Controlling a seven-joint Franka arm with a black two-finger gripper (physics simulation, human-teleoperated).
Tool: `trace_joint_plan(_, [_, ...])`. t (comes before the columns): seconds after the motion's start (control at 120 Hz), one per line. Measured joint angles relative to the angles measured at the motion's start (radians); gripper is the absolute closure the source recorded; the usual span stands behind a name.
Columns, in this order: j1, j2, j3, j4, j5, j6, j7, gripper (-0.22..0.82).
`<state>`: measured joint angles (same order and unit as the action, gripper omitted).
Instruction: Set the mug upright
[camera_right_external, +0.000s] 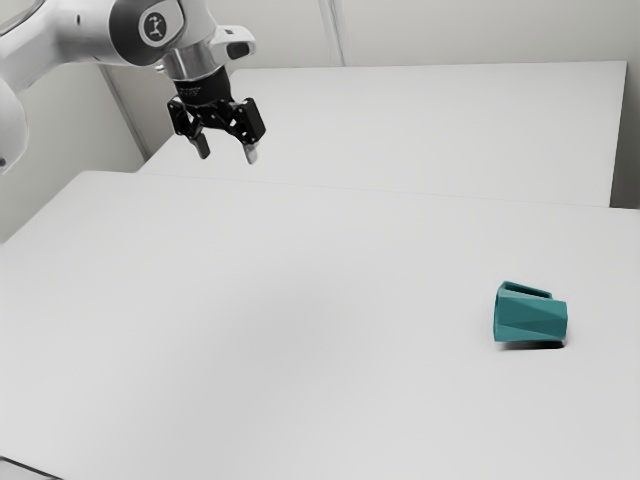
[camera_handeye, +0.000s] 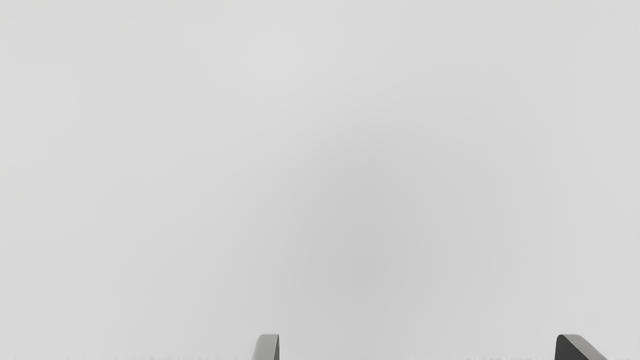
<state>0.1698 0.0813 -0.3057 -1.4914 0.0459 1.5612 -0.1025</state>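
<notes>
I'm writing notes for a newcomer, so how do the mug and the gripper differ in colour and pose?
The mug is teal, while the gripper is mostly black.
The mug lies on its side on the white table; the gripper hangs in the air, fingers apart and pointing down.
Neither touches the other.

We'd say a plain sim. rm., lab-like b/c of the robot arm (camera_right_external: 80, 30) at approx. 10 o'clock in the ext. view; exact type we can't tell. Pale walls (camera_right_external: 450, 30), vert. seam (camera_right_external: 333, 30) at 12, white slab (camera_right_external: 430, 120) at 1, behind our wide white surface (camera_right_external: 250, 300).
</notes>
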Motion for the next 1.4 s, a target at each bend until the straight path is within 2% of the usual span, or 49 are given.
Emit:
trace_joint_plan(0.275, [0.008, 0.002, 0.003, -0.001, -0.050, 0.000, -0.011, 0.00])
trace_joint_plan(0.458, [0.075, 0.032, 0.004, -0.037, -0.317, 0.006, -0.019, 0.00])
trace_joint_plan(0.642, [0.064, 0.053, -0.001, -0.148, -0.604, 0.042, -0.026, 0.00])
trace_joint_plan(0.742, [0.053, 0.070, -0.023, -0.223, -0.703, 0.123, 0.001, 0.00])
trace_joint_plan(0.983, [0.018, 0.122, -0.131, -0.376, -0.903, 0.407, 0.130, 0.00])
trace_joint_plan(1.158, [-0.053, 0.197, -0.140, -0.404, -1.032, 0.594, 0.246, 0.00])
trace_joint_plan(1.4, [-0.139, 0.315, -0.141, -0.395, -1.164, 0.775, 0.401, 0.00])
